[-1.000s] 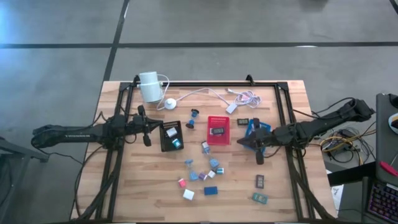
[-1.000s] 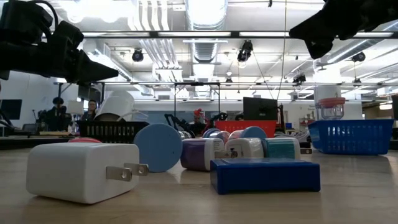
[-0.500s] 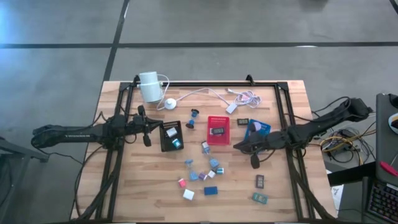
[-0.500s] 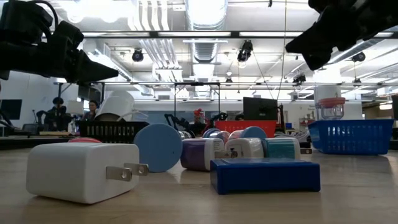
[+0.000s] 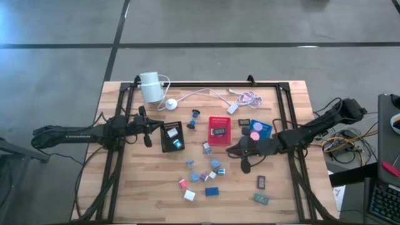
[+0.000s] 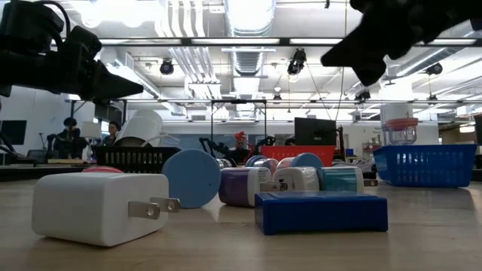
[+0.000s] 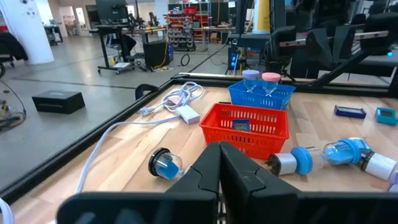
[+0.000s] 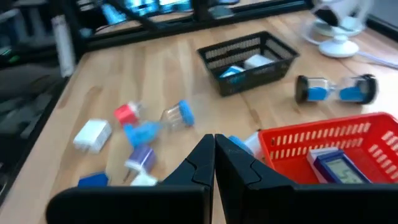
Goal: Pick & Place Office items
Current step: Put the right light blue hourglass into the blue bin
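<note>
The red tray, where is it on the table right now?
In the high view the red tray sits near the table's middle, between the black tray on its left and the blue tray on its right, with the right gripper just beside it.

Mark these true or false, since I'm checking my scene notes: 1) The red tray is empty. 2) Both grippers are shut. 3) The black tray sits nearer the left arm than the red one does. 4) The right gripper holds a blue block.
1) False: the red tray holds a small dark device with a display.
2) True: left gripper and right gripper are shut.
3) True: the black tray lies on the left arm's side of the red tray.
4) False: the right gripper's fingers hold nothing.
</note>
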### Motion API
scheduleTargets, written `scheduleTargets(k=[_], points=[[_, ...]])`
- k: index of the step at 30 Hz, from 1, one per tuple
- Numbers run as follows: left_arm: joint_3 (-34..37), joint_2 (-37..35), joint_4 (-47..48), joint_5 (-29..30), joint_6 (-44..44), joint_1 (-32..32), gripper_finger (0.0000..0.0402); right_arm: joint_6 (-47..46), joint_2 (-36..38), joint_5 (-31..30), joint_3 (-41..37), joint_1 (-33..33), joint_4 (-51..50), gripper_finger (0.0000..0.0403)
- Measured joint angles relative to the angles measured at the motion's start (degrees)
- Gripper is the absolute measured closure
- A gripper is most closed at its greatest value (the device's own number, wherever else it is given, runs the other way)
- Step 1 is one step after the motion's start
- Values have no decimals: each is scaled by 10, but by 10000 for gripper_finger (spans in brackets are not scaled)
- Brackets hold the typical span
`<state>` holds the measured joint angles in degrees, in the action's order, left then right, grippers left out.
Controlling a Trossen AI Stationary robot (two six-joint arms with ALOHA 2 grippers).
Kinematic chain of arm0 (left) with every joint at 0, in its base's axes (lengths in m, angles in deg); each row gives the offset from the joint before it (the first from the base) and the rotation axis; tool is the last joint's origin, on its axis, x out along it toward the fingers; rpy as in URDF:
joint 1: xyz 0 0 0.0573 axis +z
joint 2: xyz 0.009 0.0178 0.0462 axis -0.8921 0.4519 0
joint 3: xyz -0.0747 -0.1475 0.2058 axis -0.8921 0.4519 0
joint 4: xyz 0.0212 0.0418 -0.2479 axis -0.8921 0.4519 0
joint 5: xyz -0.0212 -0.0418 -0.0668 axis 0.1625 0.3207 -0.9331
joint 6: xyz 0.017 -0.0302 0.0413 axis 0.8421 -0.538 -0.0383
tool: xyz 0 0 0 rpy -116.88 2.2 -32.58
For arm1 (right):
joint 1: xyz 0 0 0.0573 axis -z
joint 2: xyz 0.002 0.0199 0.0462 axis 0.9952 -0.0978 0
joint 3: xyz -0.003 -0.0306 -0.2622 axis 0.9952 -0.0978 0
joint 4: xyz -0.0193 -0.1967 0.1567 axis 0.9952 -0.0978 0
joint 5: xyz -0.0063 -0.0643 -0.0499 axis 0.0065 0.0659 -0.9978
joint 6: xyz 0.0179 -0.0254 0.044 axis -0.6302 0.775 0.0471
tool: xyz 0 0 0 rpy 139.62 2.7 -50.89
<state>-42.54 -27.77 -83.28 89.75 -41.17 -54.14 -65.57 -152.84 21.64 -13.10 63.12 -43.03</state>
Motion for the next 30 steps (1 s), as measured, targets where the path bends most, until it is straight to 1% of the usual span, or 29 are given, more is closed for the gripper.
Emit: scheduleTargets(k=[2,6,10,13,15,18,22,26,30], points=[[0,0,1,0,-12,0,390,-22,-18,-26,32,-7,-42,394],[0,0,8,0,-21,0,390,-76,-54,-44,106,-13,-153,394],[0,0,8,0,-26,0,390,-167,-97,-67,179,-15,-251,394],[0,0,8,0,-33,0,390,-199,-131,-60,236,-15,-334,389],[0,0,8,0,-34,0,390,-216,-158,-44,273,-15,-381,375],[0,0,8,0,-34,0,390,-262,-197,-20,321,-15,-445,338],[0,0,8,0,-34,0,390,-271,-242,-19,375,-15,-485,270],[0,0,8,0,-34,0,390,-276,-280,-11,407,-14,-493,199],[0,0,8,0,-34,0,390,-281,-310,7,431,-14,-492,148]])
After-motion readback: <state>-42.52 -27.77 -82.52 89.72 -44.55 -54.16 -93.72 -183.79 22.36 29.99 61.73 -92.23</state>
